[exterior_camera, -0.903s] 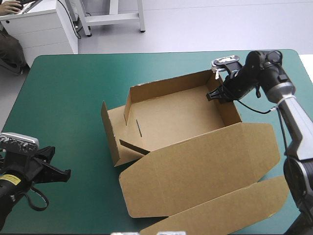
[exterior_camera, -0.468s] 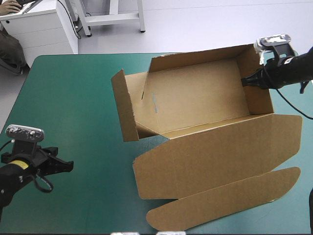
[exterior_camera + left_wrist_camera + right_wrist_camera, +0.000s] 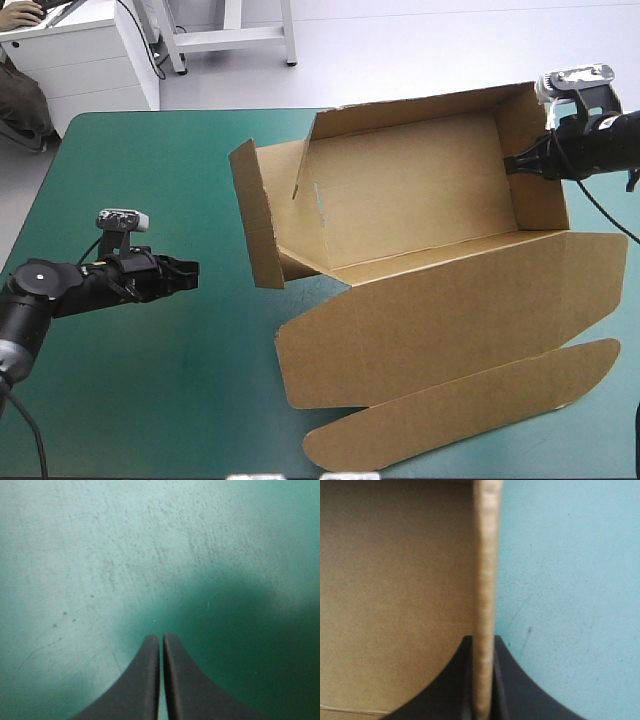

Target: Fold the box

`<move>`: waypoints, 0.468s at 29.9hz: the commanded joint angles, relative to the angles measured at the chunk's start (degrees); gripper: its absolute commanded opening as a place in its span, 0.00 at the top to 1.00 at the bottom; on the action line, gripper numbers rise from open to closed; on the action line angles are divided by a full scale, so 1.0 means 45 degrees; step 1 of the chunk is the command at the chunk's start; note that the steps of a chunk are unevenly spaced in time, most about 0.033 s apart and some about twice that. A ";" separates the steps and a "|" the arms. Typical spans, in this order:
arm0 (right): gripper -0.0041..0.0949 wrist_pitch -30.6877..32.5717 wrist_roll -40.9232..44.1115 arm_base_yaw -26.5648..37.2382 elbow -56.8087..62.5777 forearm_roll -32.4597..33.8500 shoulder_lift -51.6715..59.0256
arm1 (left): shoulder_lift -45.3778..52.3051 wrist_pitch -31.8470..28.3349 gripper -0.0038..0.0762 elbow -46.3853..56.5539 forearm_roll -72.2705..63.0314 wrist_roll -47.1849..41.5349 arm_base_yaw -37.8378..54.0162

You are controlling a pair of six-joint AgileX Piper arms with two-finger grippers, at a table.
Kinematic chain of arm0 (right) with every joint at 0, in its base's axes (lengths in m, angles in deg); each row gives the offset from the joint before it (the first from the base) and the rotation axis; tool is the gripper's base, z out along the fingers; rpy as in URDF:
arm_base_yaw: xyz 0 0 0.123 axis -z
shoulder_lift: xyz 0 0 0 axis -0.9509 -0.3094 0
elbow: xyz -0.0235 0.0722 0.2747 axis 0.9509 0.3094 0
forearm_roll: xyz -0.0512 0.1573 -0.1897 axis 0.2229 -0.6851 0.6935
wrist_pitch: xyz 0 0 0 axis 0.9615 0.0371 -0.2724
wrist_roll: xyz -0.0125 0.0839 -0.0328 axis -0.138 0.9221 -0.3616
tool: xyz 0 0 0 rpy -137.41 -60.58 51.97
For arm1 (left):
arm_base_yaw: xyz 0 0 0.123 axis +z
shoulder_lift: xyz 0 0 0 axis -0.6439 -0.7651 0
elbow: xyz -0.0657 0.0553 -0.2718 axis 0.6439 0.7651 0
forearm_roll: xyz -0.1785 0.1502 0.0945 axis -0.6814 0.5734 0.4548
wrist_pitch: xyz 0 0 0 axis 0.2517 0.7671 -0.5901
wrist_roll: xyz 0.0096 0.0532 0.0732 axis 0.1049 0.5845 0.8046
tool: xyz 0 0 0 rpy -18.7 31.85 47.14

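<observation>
Pinching the box by its right wall, the right gripper is nearly closed on it, tray at the far right of the table. The left gripper, fingers together and empty, hovers left of it. It should push the loose left wall upright while the right holds firm.

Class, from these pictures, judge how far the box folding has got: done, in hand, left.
Done: the box has walls raised round its floor. In hand: the right gripper is shut on the right wall; the left gripper, shut, hangs over bare cover. Left: the left end flap stands splayed, untucked; the lid lies flat.
</observation>
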 commanded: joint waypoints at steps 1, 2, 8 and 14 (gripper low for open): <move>0.98 0.0131 0.0142 0.0086 -0.0308 -0.0920 0.0531 | -0.0886 0.1704 0.93 -0.0319 -0.3672 0.2563 0.1158; 0.98 0.0131 0.0142 0.0086 -0.0308 -0.0976 0.0509 | -0.1246 0.2404 0.93 -0.0319 -0.4502 0.3174 0.1471; 0.98 0.0131 0.0175 -0.0022 -0.0308 -0.1423 0.0491 | -0.2960 0.4686 0.93 -0.0319 -0.7415 0.4412 0.1784; 0.97 -0.0190 0.0669 -0.0777 -0.0308 -0.0797 0.0483 | -0.3540 0.5682 0.84 -0.0319 -0.7871 0.4893 0.1672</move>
